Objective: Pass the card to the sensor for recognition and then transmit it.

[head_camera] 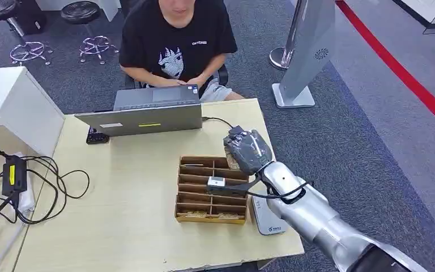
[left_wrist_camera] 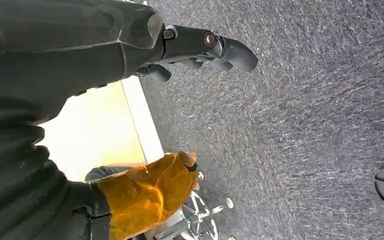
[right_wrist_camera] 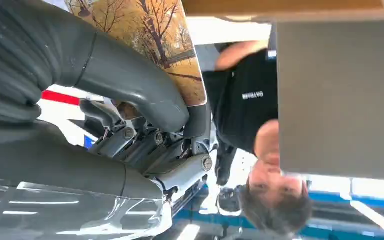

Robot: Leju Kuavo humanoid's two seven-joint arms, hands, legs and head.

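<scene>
On the pale desk, head view: the right hand (head_camera: 248, 149) hangs above the far right corner of a cardboard divider tray (head_camera: 211, 189), with a card edge just peeking below the knuckles. A white card reader (head_camera: 268, 220) lies flat just beside the tray's near right corner. A person (head_camera: 177, 42) sits across the desk behind a grey laptop (head_camera: 143, 115).

Left wrist view: the left hand (left_wrist_camera: 202, 47) hangs beside the desk edge over carpet, fingers open, holding nothing; one wears an amber cover.

Right wrist view: the thumb clamps the card (right_wrist_camera: 152, 37), printed with autumn trees, against the fingers; the far end is cropped, so grip depth is uncertain.

Judged step: card past the reader, being carried out to the person. The next move calls for handing it across.
</scene>
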